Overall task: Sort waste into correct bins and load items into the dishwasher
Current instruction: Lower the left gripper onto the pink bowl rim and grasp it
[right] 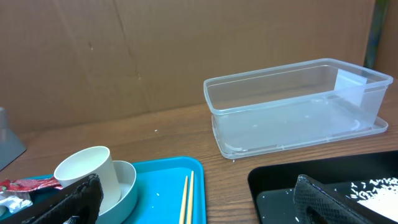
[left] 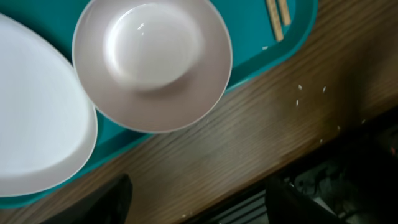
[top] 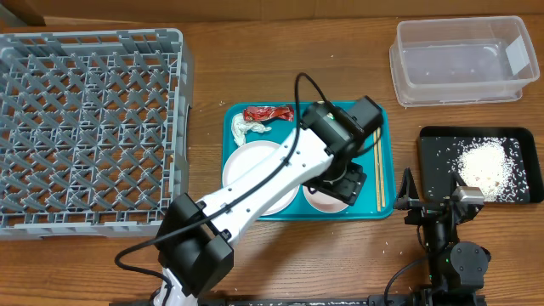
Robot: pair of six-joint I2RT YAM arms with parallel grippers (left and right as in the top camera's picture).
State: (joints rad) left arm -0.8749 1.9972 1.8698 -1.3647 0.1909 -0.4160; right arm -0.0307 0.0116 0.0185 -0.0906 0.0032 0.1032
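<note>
Two grippers, both spread wide. My left gripper hovers over the small white plate on the teal tray, beside the larger white plate. My right gripper sits by the black tray. The red wrapper and tissue wad lie on the teal tray, well apart from the clear tub.
</note>
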